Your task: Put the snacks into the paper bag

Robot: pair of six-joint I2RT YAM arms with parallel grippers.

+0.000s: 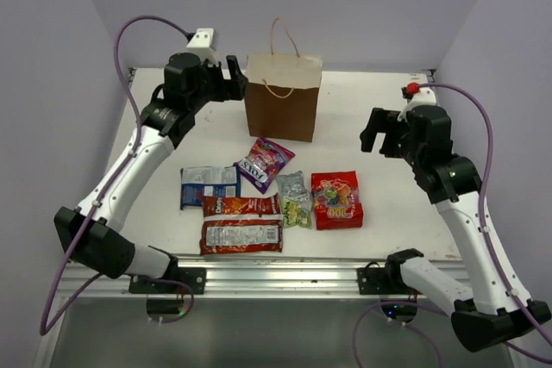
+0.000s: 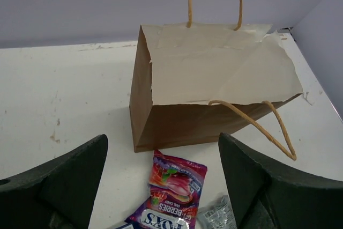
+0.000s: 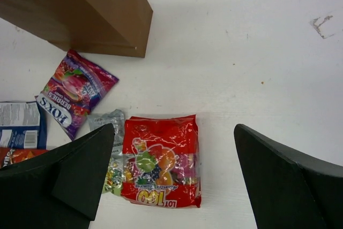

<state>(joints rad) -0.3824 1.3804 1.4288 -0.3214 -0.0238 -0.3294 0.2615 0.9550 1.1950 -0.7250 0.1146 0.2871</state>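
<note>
The brown paper bag (image 1: 282, 96) (image 2: 214, 89) stands upright at the back of the table, its top open and its cord handles loose. The snacks lie flat in front of it: purple (image 1: 265, 162) (image 2: 174, 189) (image 3: 72, 92), blue-white (image 1: 210, 185), one large red-orange (image 1: 241, 206) (image 1: 241, 235), one silver-grey (image 1: 291, 184) and yellow-green (image 1: 296, 210) and square red (image 1: 335, 200) (image 3: 161, 162). My left gripper (image 1: 235, 80) (image 2: 162, 148) hangs open and empty left of the bag. Open and empty too, my right gripper (image 1: 371, 131) (image 3: 174, 132) hovers behind and to the right of the square red packet.
The white table (image 1: 388, 187) is walled by lilac panels on three sides. A metal rail (image 1: 276, 277) with both arm bases runs along the near edge. A red knob (image 1: 412, 90) sits at the back right.
</note>
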